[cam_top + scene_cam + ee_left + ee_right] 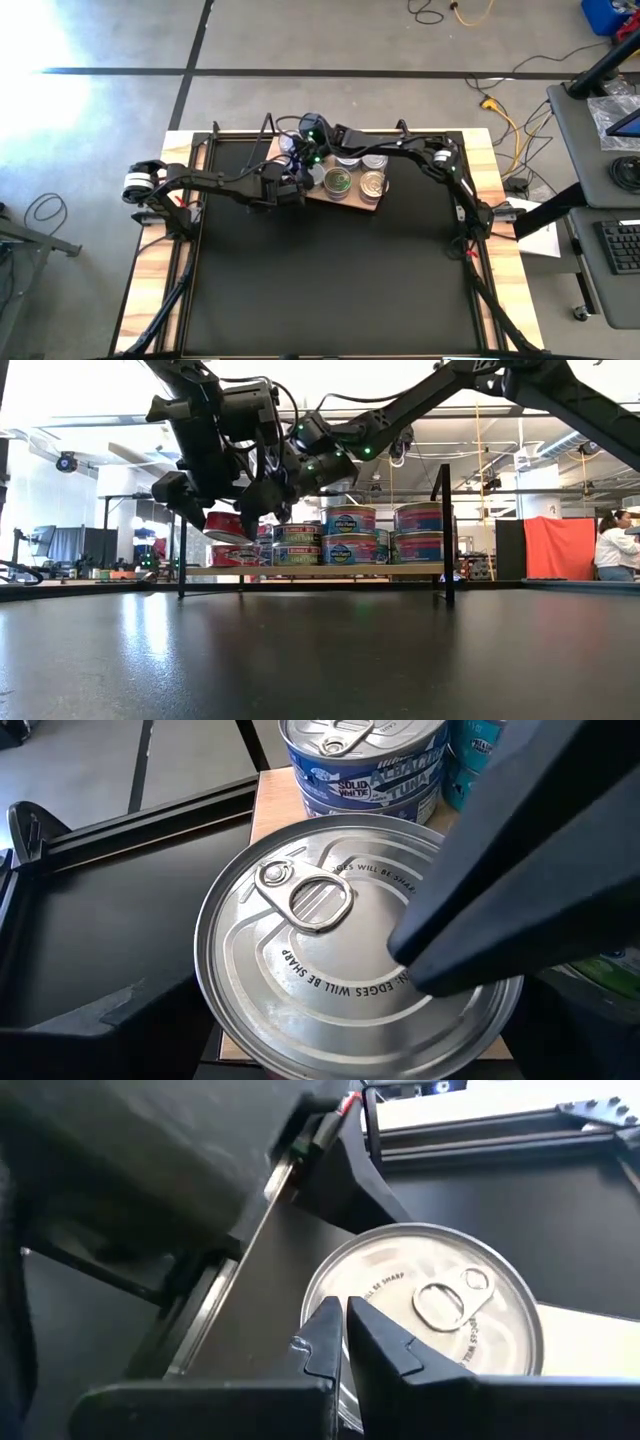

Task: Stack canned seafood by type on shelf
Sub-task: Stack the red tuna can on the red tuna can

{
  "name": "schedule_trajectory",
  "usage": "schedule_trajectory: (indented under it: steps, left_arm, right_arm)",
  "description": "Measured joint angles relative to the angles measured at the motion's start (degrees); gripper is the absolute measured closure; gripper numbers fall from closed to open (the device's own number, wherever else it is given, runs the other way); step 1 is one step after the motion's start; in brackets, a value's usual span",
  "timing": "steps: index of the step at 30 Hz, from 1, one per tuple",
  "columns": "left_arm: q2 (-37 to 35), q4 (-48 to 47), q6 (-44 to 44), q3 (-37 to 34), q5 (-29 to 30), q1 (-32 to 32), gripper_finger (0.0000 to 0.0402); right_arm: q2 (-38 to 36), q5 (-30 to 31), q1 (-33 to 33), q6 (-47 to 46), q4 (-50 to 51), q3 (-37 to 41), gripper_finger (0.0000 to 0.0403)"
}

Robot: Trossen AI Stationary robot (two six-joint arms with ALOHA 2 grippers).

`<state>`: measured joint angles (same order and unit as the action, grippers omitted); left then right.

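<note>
At least eight tins (349, 518) show, one shelf (320, 571), two arms.

Two matte black jointed arms, thin black cables looped along the links. White-and-silver collars near the base joints. Small green lights glowing at the right wrist. Fingers (385, 1345) dark, wedge-shaped, tapering to sharp tips.
</note>
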<state>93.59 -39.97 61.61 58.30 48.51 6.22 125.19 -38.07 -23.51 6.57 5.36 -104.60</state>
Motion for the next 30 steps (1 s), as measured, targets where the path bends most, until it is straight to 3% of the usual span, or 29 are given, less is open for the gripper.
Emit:
schedule_trajectory:
  steps: [30]
  left_arm:
    - [-0.06,0.31,-2.3,0.0,-0.68,0.13,0.0002]
  right_arm:
    - [0.2,-2.44,0.28,-4.9,-3.3,0.0,0.039]
